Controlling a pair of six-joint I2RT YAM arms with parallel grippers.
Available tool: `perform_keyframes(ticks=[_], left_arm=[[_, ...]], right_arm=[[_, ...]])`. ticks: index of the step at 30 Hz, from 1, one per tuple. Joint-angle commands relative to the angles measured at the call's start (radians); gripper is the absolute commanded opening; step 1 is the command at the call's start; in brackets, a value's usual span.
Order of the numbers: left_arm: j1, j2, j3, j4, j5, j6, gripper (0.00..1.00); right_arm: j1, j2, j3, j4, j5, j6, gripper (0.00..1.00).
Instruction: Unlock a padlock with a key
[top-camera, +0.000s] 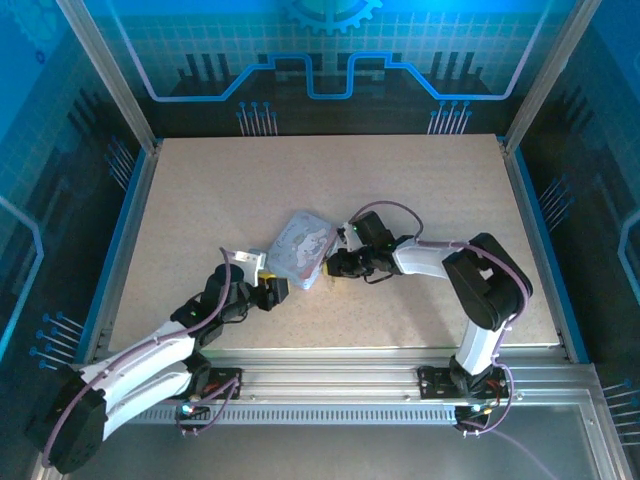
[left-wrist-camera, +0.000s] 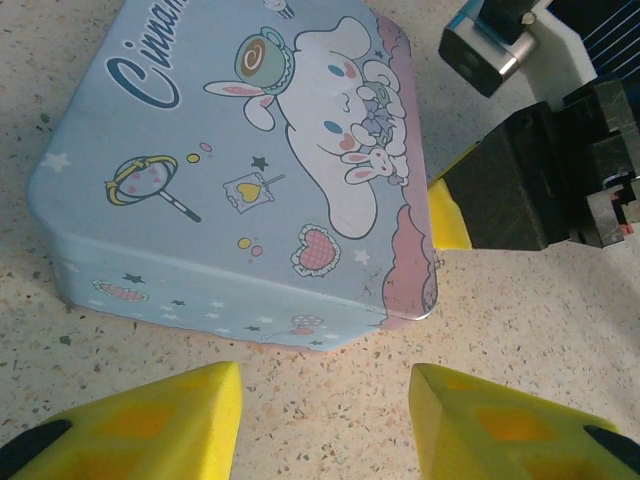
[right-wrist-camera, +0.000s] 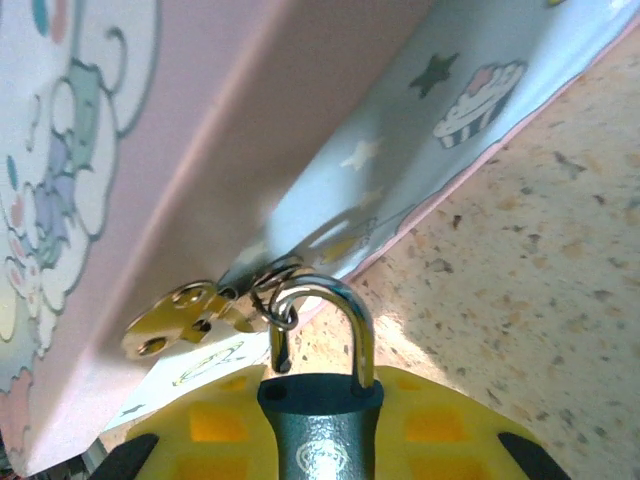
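Right claw (right-wrist-camera: 320, 415) is clamped on the padlock (right-wrist-camera: 322, 448), its yellow fingers (right-wrist-camera: 210, 425) pinching the dark body from both sides. The lock's shackle (right-wrist-camera: 348, 315) loops up through a small ring (right-wrist-camera: 272, 290) by the brass latch (right-wrist-camera: 170, 328) on the side of the tin (left-wrist-camera: 240, 170), which sits in the middle of the table (top-camera: 420, 190). Left claw (left-wrist-camera: 325, 395) hovers at the tin's near corner, fingers half open, only bare tabletop between them.
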Motion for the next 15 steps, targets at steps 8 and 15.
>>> perform_keyframes(ticks=[8,15], left_arm=[[0.008,0.012,0.005,0.023,0.03,0.003,0.47],[0.008,0.004,-0.004,0.016,0.031,0.007,0.47]], right_arm=[[0.019,-0.06,0.044,-0.115,0.08,-0.053,0.19],[0.018,-0.009,0.039,-0.082,0.064,-0.044,0.24]])
